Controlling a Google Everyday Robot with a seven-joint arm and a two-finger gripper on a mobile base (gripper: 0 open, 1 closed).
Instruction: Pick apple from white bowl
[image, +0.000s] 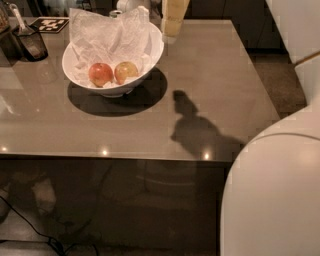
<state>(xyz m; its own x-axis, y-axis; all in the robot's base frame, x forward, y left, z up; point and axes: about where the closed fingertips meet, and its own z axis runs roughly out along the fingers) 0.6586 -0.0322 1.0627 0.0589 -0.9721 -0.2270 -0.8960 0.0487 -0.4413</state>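
The white bowl (116, 89) stands on the grey table at the back left, lined with crumpled white paper. Two apples lie in it side by side. The paler yellow-green apple with an orange blush (126, 71) is on the right. The evenly redder apple (100, 74) is on the left and touches it. My gripper (173, 19) hangs at the top edge of the view, just right of the bowl's far rim and above the table. It is apart from both apples.
My white arm (272, 195) fills the lower right and right edge. A dark cup with a utensil (31, 42) and a black-and-white marker tag (49, 24) sit at the back left. The gripper's shadow (192, 125) falls mid-table. The table's front edge (125, 156) runs across.
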